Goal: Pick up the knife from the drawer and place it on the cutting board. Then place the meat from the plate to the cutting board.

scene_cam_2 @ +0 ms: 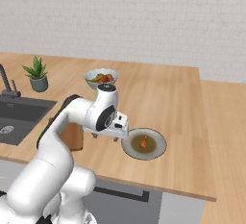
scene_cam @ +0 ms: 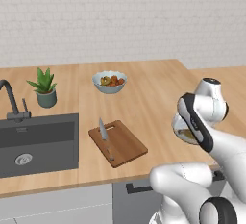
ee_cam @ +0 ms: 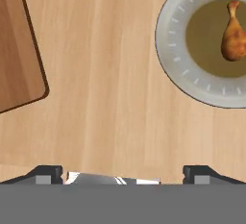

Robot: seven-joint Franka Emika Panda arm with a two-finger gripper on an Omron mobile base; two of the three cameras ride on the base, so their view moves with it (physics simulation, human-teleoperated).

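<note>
- Hovering over bare wood between board and plate, the gripper [ee_cam: 123, 175] has its two dark fingertips [ee_cam: 45, 174] spread wide with nothing between them.
- One cutting board [scene_cam: 118, 143], a flat reddish-brown wooden rectangle with rounded corners and a small slot near its far end, lies at an angle on the counter [scene_cam: 149, 98], which is pale wood with a fine plank grain.
- One knife [scene_cam: 105, 139] lies on the board along its left side: grey steel blade toward the back, slim handle toward the front edge.
- One plate [ee_cam: 178, 55], round, shallow, pale grey with small tick marks round its rim and a brownish centre, sits on the counter to the right of the board, apart from it.
- The plate holds one piece of meat [ee_cam: 233, 33], an orange-brown drumstick shape, rounded at one end and thin at the other.
- One pale blue-white bowl [scene_cam: 109, 82] stands farther back, holding orange and green fruit pieces; I cannot count them.
- One small potted plant [scene_cam: 44, 87] with spiky green leaves sits in a grey-green pot beside the sink.
- One dark grey sink [scene_cam: 38, 141] is sunk into the counter at the left, with a dark tap [scene_cam: 12, 100] behind it.
</note>
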